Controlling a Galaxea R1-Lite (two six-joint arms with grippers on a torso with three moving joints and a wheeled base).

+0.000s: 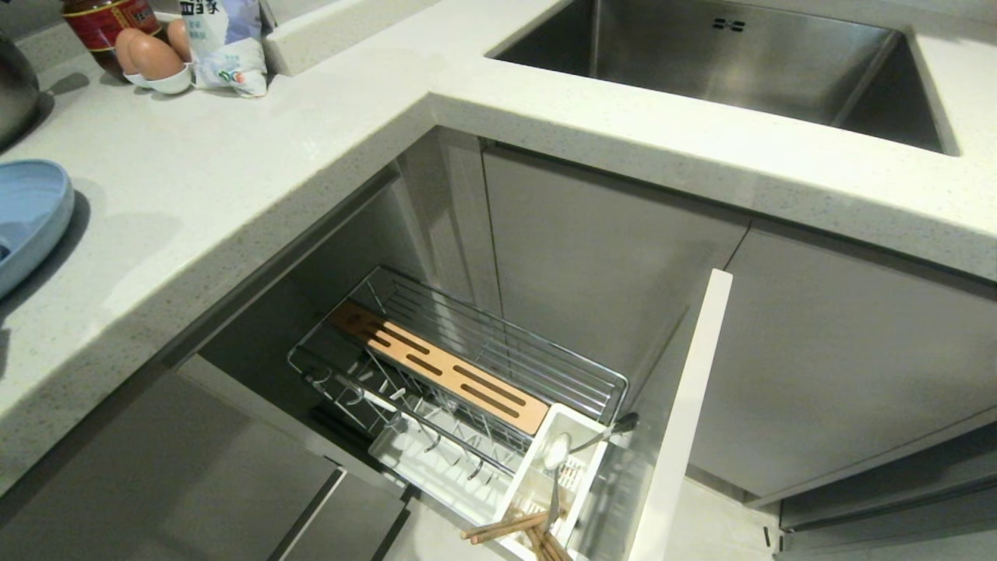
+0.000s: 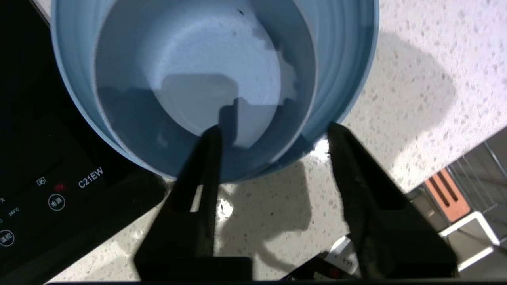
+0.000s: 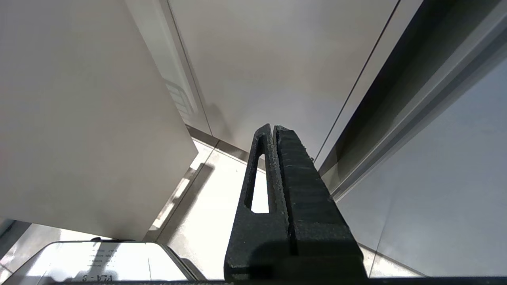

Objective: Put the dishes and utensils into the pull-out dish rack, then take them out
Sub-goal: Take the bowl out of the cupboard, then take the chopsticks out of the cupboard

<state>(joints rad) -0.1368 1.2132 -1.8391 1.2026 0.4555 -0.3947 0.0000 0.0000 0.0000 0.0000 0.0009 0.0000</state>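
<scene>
In the left wrist view a pale blue round deep bowl (image 2: 206, 71) stands upright in a wider pale blue plate. My left gripper (image 2: 273, 128) is open and straddles the bowl's near wall, one finger over the inside and the other just outside the rim. The pale blue plate (image 1: 27, 218) lies on the counter at the head view's left edge. Below the counter, the pull-out dish rack (image 1: 467, 374) stands pulled out; its white caddy holds the wooden chopsticks (image 1: 506, 528) and the silver spoon (image 1: 557, 460). My right gripper (image 3: 273, 127) hangs shut and empty beside the cabinet fronts.
A black induction cooktop (image 2: 47, 166) borders the bowl. Eggs in a white cup (image 1: 152, 58), a dark jar (image 1: 105, 19) and a bag (image 1: 222, 43) stand at the counter's far left. The steel sink (image 1: 732, 62) is at the back right. The rack's white front panel (image 1: 685, 421) juts toward me.
</scene>
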